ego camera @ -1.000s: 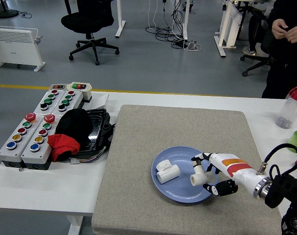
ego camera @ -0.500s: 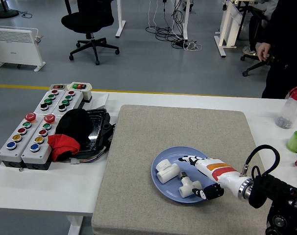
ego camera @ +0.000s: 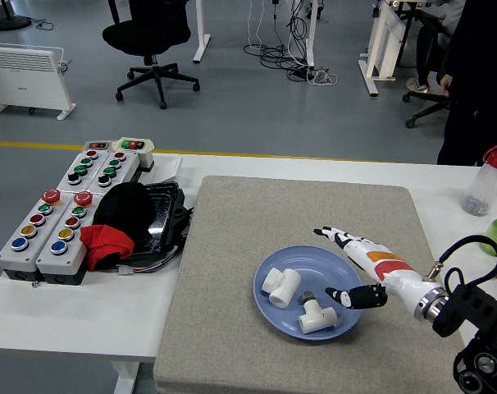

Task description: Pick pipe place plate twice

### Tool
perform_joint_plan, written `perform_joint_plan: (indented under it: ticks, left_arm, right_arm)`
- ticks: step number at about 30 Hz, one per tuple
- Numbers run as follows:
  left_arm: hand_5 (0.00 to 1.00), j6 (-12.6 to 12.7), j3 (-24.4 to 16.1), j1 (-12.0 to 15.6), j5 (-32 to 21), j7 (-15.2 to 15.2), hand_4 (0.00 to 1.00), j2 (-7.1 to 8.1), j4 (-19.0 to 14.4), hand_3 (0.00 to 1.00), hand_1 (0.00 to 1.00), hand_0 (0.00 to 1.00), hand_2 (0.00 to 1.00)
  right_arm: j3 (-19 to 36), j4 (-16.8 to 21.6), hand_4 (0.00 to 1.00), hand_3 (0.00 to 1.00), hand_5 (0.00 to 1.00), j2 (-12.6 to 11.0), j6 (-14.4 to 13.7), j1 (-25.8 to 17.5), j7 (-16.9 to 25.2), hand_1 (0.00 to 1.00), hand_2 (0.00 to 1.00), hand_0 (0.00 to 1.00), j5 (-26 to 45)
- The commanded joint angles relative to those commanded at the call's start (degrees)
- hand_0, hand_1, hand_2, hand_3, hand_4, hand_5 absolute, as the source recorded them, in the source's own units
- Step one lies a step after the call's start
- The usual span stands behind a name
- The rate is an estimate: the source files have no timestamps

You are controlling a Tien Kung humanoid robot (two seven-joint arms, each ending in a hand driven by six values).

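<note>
Two grey button boxes (ego camera: pixel 58 215) sit at the table's left, a black and red cap (ego camera: pixel 117 220) just beside them. Centre-right on the grey mat (ego camera: pixel 232 246), the blue plate (ego camera: pixel 273 308) holds two white pipe fittings: one (ego camera: pixel 280 286) left, one (ego camera: pixel 316 316) nearer. Right hand (ego camera: pixel 355 267) hovers over the plate's right rim, fingers spread, holding nothing. Clear bottle (ego camera: pixel 486 180) stands far right.
</note>
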Motion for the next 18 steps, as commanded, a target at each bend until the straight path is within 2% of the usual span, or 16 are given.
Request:
perform_joint_plan:
  ticks: [1, 6, 7, 9, 12, 13, 18]
  left_arm:
    - [0.998, 0.0, 0.1, 0.0, 0.0, 0.0, 0.404, 0.01, 0.0, 0.656, 0.742, 0.713, 0.721]
    - [0.998, -0.1, 0.0, 0.1, 0.4, -0.1, 0.404, 0.0, 0.1, 0.656, 0.742, 0.713, 0.721]
    - [0.998, -0.1, 0.0, 0.1, 0.5, -0.1, 0.403, 0.0, 0.1, 0.655, 0.742, 0.714, 0.722]
    - [0.998, -0.1, -0.1, 0.2, 0.6, -0.1, 0.403, -0.01, 0.1, 0.655, 0.742, 0.714, 0.722]
    - [0.998, -0.1, -0.1, 0.3, 0.9, -0.1, 0.403, -0.02, 0.1, 0.655, 0.742, 0.714, 0.722]
    - [0.998, -0.1, -0.1, 0.4, 1.0, -0.1, 0.404, -0.03, 0.1, 0.656, 0.742, 0.715, 0.721]
    - [0.998, -0.2, 0.0, 0.6, 1.4, -0.1, 0.404, -0.02, 0.1, 0.656, 0.742, 0.715, 0.721]
  right_arm:
    - [1.6, -0.3, 0.671, 0.944, 0.308, 0.1, -2.6, -0.7, 1.8, 0.872, 0.991, 0.906, 2.4]
    - [9.1, -2.2, 0.671, 0.944, 0.308, 0.7, -14.0, -3.7, 10.8, 0.872, 0.991, 0.906, 14.4]
    - [10.7, -2.6, 0.625, 0.903, 0.404, 0.9, -14.8, -4.4, 12.2, 0.834, 0.952, 0.87, 16.6]
    - [14.5, -3.0, 0.625, 0.903, 0.404, 1.1, -14.5, -5.7, 13.9, 0.834, 0.952, 0.87, 21.4]
    - [20.8, -3.4, 0.625, 0.903, 0.404, 1.5, -12.1, -8.0, 13.2, 0.834, 0.952, 0.87, 28.9]
    - [22.5, -3.6, 0.612, 0.878, 0.511, 1.7, -11.3, -8.8, 12.9, 0.809, 0.917, 0.843, 31.1]
    - [29.5, -4.2, 0.612, 0.878, 0.511, 2.9, -8.9, -12.4, 13.3, 0.809, 0.917, 0.843, 43.4]
